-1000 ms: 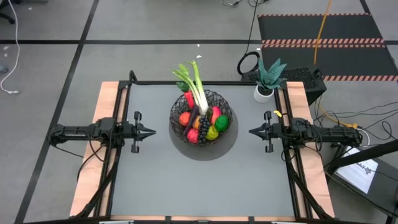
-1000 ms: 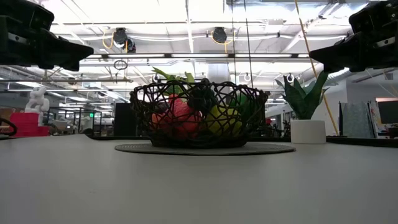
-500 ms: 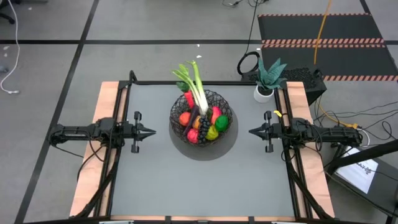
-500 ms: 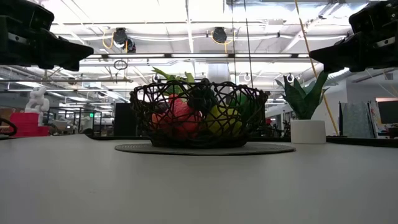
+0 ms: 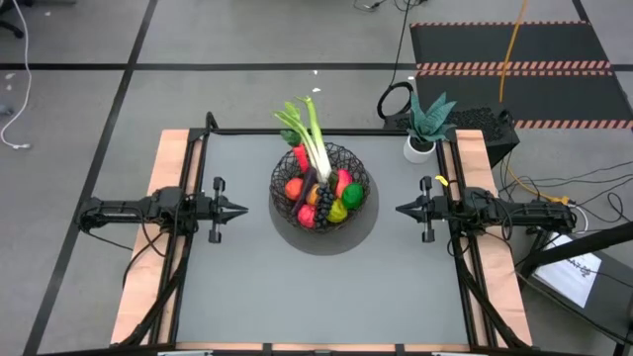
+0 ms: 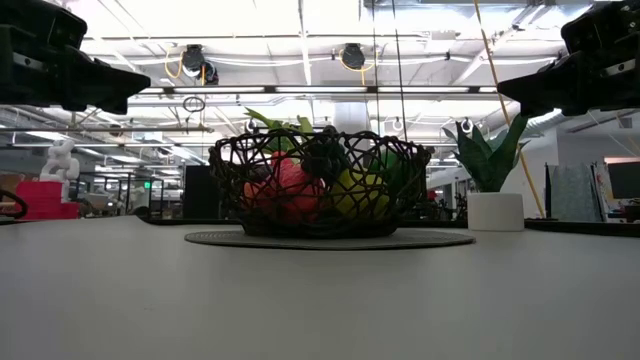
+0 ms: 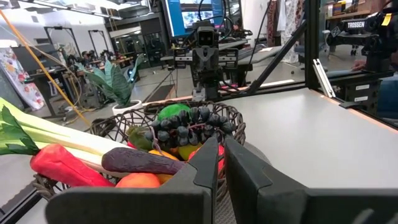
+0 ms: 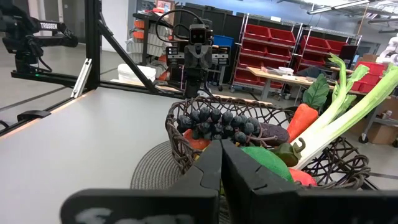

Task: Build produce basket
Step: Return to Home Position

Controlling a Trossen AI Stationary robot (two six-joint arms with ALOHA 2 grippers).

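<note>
The job appears to be at its closing step, the return to rest. The round black wire basket (image 5: 348,156) sits on a round grey woven mat (image 5: 361,229) at the middle-back of the grey table (image 5: 316,287). It is heaped with toy produce: a long green-and-white leek (image 5: 315,133) juts over its far rim, and the dark grapes (image 5: 323,201) lie on top. The 2 arms are stretched level at opposite table edges, pointing inward at the basket. The left gripper (image 5: 242,210) and right gripper (image 5: 400,210) each have their fingers drawn narrow, holding nothing, well apart from the basket. I judge the next move calls only for settling the arms there.
</note>
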